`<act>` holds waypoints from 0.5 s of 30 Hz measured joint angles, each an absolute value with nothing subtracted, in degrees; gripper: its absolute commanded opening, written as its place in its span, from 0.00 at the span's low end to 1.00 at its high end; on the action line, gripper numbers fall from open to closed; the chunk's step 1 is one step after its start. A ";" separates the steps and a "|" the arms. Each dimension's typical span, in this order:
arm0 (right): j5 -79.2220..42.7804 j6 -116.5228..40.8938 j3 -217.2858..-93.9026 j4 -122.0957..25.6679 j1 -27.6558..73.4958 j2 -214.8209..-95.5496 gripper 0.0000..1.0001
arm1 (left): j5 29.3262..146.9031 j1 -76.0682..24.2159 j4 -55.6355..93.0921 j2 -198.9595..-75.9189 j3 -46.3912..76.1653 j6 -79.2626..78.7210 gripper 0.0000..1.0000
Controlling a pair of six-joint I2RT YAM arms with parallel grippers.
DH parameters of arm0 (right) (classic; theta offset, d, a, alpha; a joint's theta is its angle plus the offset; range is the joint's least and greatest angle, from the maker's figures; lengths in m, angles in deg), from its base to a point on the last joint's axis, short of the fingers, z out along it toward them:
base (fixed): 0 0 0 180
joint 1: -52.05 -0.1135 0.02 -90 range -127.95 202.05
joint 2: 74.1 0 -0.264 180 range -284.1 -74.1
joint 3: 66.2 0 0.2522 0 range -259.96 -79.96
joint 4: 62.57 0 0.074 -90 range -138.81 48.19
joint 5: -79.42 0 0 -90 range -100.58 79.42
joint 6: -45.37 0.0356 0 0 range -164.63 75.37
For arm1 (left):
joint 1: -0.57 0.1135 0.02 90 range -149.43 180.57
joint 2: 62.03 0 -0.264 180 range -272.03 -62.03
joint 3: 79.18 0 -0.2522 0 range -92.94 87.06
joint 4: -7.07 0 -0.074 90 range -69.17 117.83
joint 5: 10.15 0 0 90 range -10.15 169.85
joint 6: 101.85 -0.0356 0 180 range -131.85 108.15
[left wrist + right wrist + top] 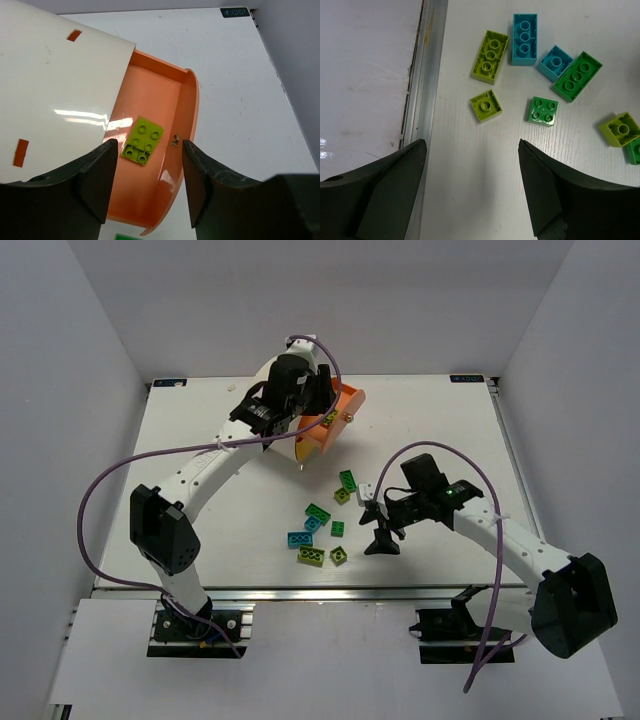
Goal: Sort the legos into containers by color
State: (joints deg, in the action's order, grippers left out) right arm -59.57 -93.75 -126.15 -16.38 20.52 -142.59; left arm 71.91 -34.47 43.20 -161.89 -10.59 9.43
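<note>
Right gripper fingers spread, above tabletop just beside front table rail; open surface under fingers. Loose legos just ahead, scattered: yellow-green, green, two cyan. Far side: left gripper spread over open orange drawer of cream drum; one yellow-green brick on drawer floor, studs up.

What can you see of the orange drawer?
The orange drawer looks like glossy moulded plastic, with a flat floor, low side walls and a curved front wall. The front wall carries a small brass knob, whose fastener shows on the inside. The drawer stands pulled out of the cream drum. One yellow-green lego lies flat on its floor. The left gripper hangs open above it, and no contact with the drawer shows.
</note>
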 measured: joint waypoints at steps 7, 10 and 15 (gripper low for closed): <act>-57.85 -95.17 -126.15 -19.01 17.61 -145.92 0.76 | 70.60 -34.47 43.92 -159.83 -10.28 10.91 0.38; -56.01 -96.11 -126.15 -20.41 15.36 -149.65 0.73 | 69.37 -34.47 43.33 -153.47 -5.26 12.73 0.19; -52.32 -97.25 -125.54 -22.70 10.92 -154.70 0.78 | 68.19 -34.47 43.66 -130.48 12.73 16.90 0.56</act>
